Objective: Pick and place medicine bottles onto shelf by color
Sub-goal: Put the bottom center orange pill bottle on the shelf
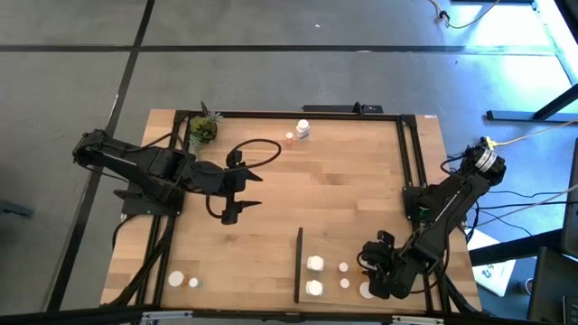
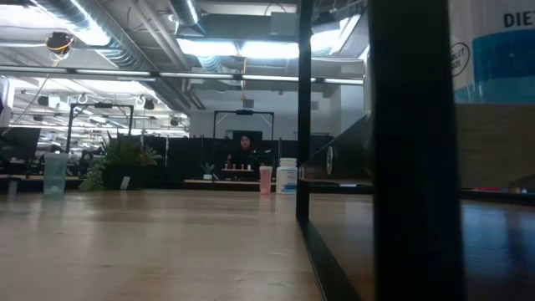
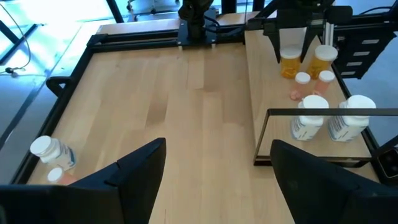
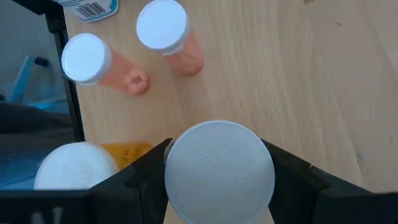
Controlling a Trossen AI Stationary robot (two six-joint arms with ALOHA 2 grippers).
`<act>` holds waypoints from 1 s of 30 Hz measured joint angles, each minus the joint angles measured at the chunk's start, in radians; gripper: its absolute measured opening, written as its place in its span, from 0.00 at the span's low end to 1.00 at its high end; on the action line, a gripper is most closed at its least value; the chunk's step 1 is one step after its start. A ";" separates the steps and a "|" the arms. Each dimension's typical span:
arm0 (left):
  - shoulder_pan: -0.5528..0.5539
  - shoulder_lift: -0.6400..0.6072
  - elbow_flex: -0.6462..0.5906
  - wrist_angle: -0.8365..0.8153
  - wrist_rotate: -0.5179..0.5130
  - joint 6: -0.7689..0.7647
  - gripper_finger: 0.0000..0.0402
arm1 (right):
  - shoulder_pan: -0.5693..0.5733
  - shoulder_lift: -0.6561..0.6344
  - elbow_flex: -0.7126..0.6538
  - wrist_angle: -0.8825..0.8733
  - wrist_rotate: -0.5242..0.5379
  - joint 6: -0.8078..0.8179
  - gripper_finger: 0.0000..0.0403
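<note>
Gripping a white-capped bottle (image 4: pixel 219 171) between its 2 dark fingers, the right pincer (image 1: pixel 377 282) sits at the lower right of the high view, over the shelf (image 1: pixel 357 248), a light-wood panel with a thin black upright strip (image 1: pixel 299 264) along its left edge. In the right wrist view the round cap fills the gap between the fingers, and beside it stand 2 small pinkish bottles (image 4: pixel 165 34) with white caps plus an amber bottle (image 4: pixel 81 163) at the lower left of that frame. On the shelf in the high view, 2 larger white bottles (image 1: pixel 314 264) stand just right of the strip, with 2 smaller ones (image 1: pixel 343 268) further right. The left pincer (image 1: pixel 237 212) hangs over the middle-left of the bench (image 1: pixel 343 171), its fingers spread wide and holding nothing, well apart from any bottle. At the top centre of the high view a white bottle (image 1: pixel 302 129) and a tiny pinkish one (image 1: pixel 290 137) stand near the far rail, close together. 2 more bottles (image 1: pixel 177 279) sit at the lower left corner of the bench. A small green potted plant (image 1: pixel 204 129) stands at the upper left corner.
</note>
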 joint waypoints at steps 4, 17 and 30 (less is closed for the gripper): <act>0.000 0.000 0.000 0.000 0.000 0.000 0.71 | 0.000 0.000 0.000 0.008 -0.017 0.001 0.53; 0.000 0.000 0.000 0.000 0.001 0.000 0.71 | -0.028 0.003 -0.002 0.009 -0.027 0.000 0.61; 0.000 0.000 0.000 0.000 0.001 0.000 0.71 | -0.027 0.003 0.004 0.011 -0.026 0.000 0.61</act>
